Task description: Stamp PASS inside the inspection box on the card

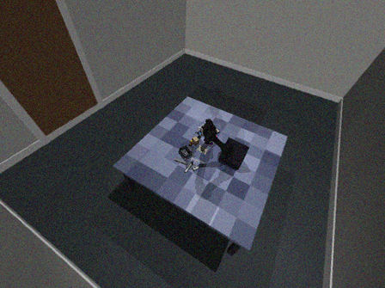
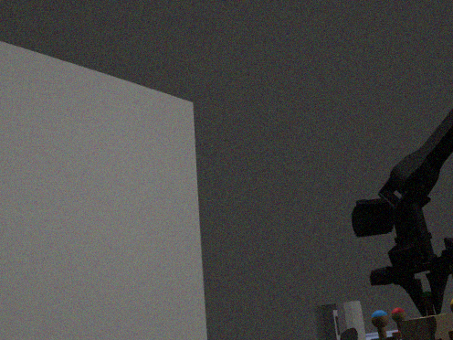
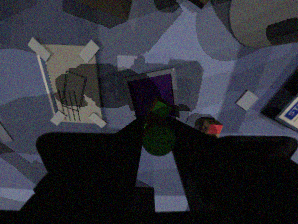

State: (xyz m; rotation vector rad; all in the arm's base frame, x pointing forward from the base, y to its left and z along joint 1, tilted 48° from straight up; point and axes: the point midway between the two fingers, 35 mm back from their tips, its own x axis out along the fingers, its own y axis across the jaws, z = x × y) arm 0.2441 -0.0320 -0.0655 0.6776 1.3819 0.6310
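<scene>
In the wrist view my gripper is shut on the PASS stamp, which has a round green knob. It hangs just above the purple ink pad; I cannot tell whether the stamp face touches the pad. The beige card lies to the left, taped at its corners, with the inspection box partly in shadow. In the exterior view the gripper points down with the green knob between its fingers. In the top view the arm stands over the small items on the table.
A red-knobbed stamp lies just right of the pad, and a blue-knobbed one stands nearby. A blue-and-white labelled item sits at the right edge. A round grey object is at the top right. The arm's dark base stands on the table.
</scene>
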